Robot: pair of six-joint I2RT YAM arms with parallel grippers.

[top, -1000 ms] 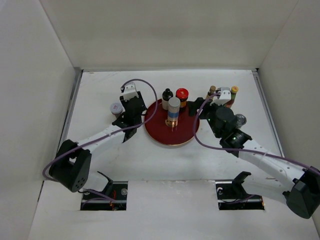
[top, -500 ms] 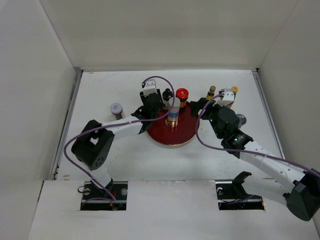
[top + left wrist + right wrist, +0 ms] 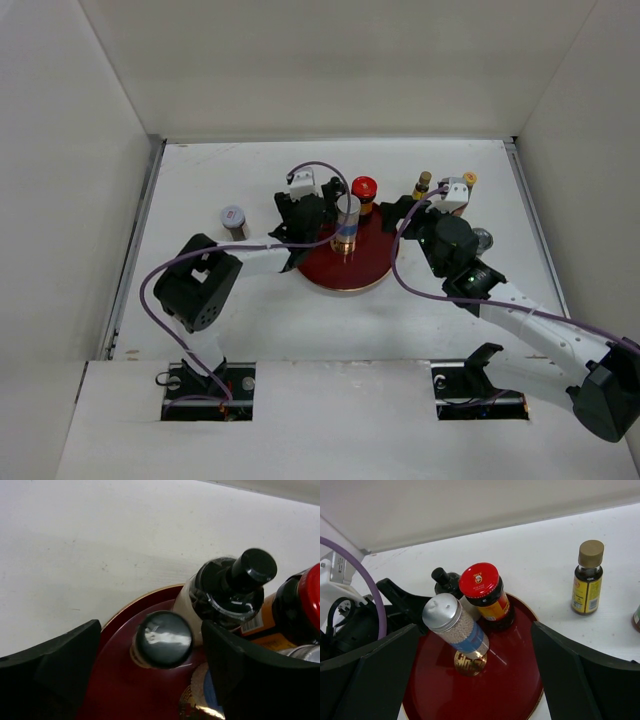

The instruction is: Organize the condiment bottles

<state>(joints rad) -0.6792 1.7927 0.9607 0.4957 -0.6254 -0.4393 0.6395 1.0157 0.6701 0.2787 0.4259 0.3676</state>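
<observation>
— What is carried by the table (image 3: 250, 310)?

— A round red tray (image 3: 350, 275) is set near its middle, and four bottles are seen standing on it. Others are left on the bare top, among them a lilac-capped jar (image 3: 233, 217) to the left and a brown-capped bottle (image 3: 587, 577) to the right.

— Which arm is placed nearer the work?

— The left. The left pincer (image 3: 151, 630) is held spread over the tray's left rear part. A small dark-capped bottle (image 3: 163, 639) stands between its jaws with a gap on each side, so no grip is judged. The right pincer (image 3: 475, 630) is likewise spread and empty, kept off the tray's right side.

— How is the small bottle's long axis laid?

— Upright; its cap is viewed from above.

— And the room?

— Little is given. A black-capped bottle (image 3: 230, 592) stands just behind, with a red-capped jar (image 3: 482, 592) and a silver-capped shaker (image 3: 454, 625) to the right. The tray looks glossy, so a nudge might tip the bottle. A retreat up and leftward is judged safest.
</observation>
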